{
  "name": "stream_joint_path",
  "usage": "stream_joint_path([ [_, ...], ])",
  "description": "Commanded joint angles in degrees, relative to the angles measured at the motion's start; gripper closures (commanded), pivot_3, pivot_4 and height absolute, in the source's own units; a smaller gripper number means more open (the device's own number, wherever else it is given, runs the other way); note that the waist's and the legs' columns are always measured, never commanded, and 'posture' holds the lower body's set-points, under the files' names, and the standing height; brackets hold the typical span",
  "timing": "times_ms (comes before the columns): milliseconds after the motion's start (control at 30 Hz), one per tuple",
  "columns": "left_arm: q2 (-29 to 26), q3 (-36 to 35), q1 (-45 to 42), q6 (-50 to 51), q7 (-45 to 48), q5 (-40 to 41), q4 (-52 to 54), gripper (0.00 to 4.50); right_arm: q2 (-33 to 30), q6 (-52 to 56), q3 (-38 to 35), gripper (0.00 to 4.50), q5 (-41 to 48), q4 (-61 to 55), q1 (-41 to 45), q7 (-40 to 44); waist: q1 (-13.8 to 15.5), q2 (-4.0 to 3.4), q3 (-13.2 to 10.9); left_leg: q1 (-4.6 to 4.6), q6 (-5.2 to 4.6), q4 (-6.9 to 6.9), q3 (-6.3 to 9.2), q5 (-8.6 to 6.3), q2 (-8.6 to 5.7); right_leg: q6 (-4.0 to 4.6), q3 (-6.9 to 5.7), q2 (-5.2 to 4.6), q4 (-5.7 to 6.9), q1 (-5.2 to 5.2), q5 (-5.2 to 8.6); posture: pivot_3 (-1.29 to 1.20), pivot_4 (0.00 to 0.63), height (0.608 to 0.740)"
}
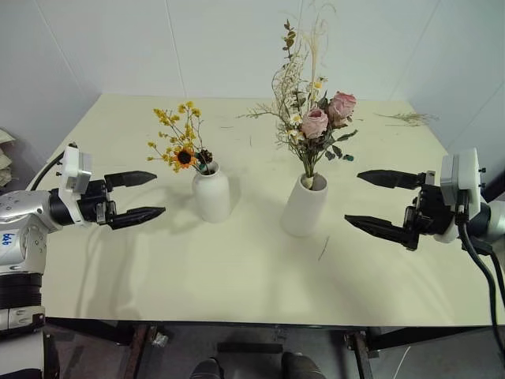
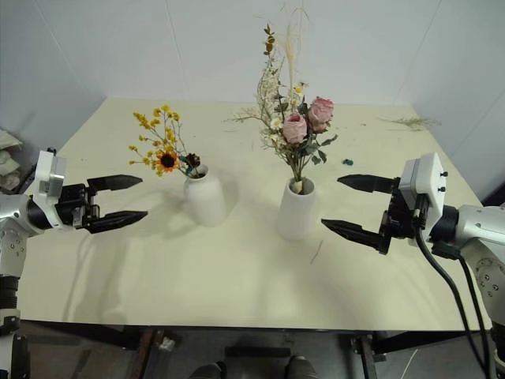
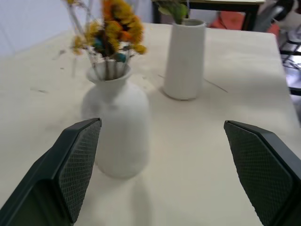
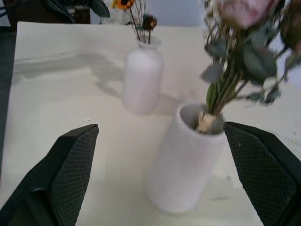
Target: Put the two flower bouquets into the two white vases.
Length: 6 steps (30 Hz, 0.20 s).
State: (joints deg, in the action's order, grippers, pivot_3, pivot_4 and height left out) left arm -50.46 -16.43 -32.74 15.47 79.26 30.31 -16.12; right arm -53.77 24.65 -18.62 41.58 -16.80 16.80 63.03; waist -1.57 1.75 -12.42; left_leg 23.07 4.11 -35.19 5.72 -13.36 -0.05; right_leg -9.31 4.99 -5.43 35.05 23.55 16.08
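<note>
Both bouquets stand in the vases at frame centre: yellow bunch [image 1: 180, 142] in short vase [image 1: 211, 193], rose bunch [image 1: 316, 118] in tall vase [image 1: 304, 205]. Left gripper [image 1: 140, 196] and right gripper [image 1: 379, 201] are spread apart and empty; they should withdraw sideways without touching the stems.

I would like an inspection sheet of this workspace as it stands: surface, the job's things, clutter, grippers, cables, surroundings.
Surface: pale yellow table, upright, dry.
Job's things: yellow-orange bouquet stands in the short narrow-necked vase; pink rose bouquet stands in the taller tapered vase. Both vases are upright and apart.
Clutter: loose dried sprig near the far right corner; thin stem bit in front of the tapered vase; small dark bit behind it.
Grippers: left gripper open, beside the short vase, holding nothing; right gripper open, beside the tapered vase, holding nothing.
Cables: black cable hangs from the right arm.
Surroundings: white walls behind the table.
</note>
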Motion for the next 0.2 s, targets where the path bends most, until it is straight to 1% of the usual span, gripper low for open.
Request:
stream_joint_path([
  [33, -1.94, -2.21, 0.66, -1.26, 0.53, 0.92, 1.38, 0.05, -2.17, -3.19, -1.6, 0.0, -1.71, 1.2, -0.39, 3.78, -0.05, -0.01, 0.0, 0.0, 0.0, 0.0, 0.0, 0.0, 0.0, 0.0, 0.0, 0.0, 0.0, 0.0, 0.0, 0.0, 0.15, 0.74],
  [100, -2.09, -3.1, 2.55, -2.05, 1.35, 1.23, 1.92, 0.05, -2.24, -3.56, -1.2, 0.0, -2.1, 1.98, 0.93, 4.34, -0.51, -0.03, 0.0, -0.02, 0.0, 0.0, -0.01, 0.0, 0.01, 0.0, 0.01, 0.0, 0.0, 0.01, 0.0, 0.0, 0.15, 0.74],
  [200, -1.74, -3.09, 3.1, -3.3, 2.09, 1.29, 1.34, 0.05, -1.72, -4.16, -0.15, 0.0, -2.78, 2.97, 3.15, 4.55, -0.8, -0.03, 0.0, -0.07, -0.01, 0.04, -0.04, 0.0, 0.06, 0.06, 0.01, 0.03, 0.05, 0.03, 0.03, 0.0, 0.15, 0.74],
])
